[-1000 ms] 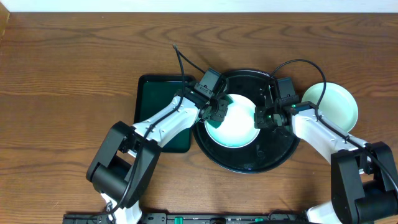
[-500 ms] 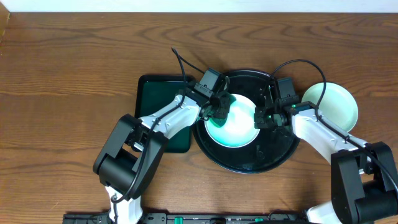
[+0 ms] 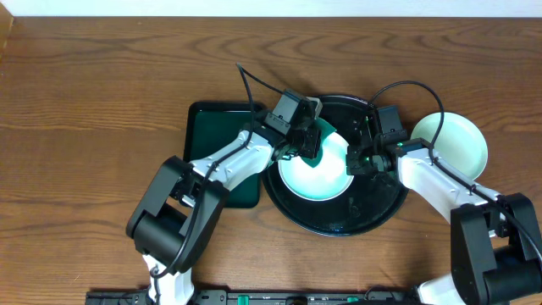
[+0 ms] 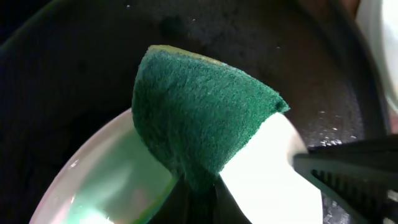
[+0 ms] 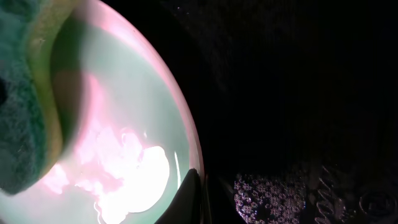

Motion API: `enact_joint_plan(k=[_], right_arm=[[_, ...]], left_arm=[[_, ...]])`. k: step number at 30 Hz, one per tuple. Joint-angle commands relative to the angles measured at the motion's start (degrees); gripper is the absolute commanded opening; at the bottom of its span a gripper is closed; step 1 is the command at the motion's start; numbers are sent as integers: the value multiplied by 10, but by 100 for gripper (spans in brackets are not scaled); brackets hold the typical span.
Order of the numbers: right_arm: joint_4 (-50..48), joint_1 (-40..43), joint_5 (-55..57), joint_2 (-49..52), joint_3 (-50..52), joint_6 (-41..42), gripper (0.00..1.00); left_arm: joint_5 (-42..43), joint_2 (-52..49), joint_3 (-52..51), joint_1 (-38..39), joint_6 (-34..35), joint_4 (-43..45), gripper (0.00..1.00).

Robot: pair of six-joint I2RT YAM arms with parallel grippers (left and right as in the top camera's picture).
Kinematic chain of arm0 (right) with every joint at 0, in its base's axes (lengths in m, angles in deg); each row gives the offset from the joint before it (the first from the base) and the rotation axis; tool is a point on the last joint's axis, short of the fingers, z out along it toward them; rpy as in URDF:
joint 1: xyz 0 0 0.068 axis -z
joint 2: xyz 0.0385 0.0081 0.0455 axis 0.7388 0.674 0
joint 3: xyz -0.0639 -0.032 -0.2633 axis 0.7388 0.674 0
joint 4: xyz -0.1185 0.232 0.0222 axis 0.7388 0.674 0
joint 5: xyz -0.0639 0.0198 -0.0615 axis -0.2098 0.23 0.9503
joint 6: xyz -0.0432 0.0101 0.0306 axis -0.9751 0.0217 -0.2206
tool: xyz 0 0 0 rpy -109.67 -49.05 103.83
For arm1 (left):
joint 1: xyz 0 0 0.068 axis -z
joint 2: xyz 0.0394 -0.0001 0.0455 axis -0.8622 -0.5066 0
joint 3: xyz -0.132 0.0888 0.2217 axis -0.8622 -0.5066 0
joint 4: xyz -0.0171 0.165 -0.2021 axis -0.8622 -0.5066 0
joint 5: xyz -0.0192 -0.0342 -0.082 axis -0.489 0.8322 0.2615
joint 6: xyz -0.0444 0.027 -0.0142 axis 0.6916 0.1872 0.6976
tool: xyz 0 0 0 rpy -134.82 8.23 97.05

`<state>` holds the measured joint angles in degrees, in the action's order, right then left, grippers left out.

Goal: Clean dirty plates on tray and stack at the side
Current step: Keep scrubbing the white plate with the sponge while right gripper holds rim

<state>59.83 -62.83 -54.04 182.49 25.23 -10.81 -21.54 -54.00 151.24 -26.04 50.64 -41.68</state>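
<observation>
Left end effector [image 3: 304, 146] clamped on green sponge [image 4: 199, 112], held over far part of plate [image 3: 320, 180] in black tray [image 3: 339, 225]. Right end effector [image 3: 357, 161] closed on that plate's right rim. Second plate [image 3: 457, 144] sits on counter [image 3: 102, 102], right of tray.

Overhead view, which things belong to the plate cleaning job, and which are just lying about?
Job: centre plate, black tray, green sponge, left end effector, right end effector, side plate.
Lying about: dark green rectangular tray.
</observation>
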Motion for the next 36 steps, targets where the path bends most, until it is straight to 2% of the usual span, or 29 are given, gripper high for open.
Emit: enact_joint_plan(k=[1, 6, 12, 16, 19, 25, 29, 33, 36], right_arm=[[-4, -14, -36, 1, 3, -9, 1], [-4, -14, -36, 1, 3, -9, 1], [-4, -14, -36, 1, 3, -9, 1], [-4, -14, -36, 1, 3, -9, 1], [-4, -14, -36, 1, 3, -9, 1], [-4, -14, -36, 1, 3, -9, 1], [-4, -14, -36, 1, 3, -9, 1], [-4, -14, -36, 1, 3, -9, 1], [-4, -14, -36, 1, 3, -9, 1]], left_arm=[[11, 75, 8, 3, -11, -14, 7], [-54, 128, 8, 6, 45, -77, 7], [-118, 117, 7, 21, 145, -168, 7], [-120, 94, 7, 35, 164, -180, 7], [-164, 73, 7, 43, 210, -200, 7], [-202, 21, 7, 45, 241, -205, 7], [-196, -7, 7, 44, 261, -204, 7], [-92, -23, 7, 50, 254, -204, 7], [-45, -24, 7, 58, 254, -200, 7]])
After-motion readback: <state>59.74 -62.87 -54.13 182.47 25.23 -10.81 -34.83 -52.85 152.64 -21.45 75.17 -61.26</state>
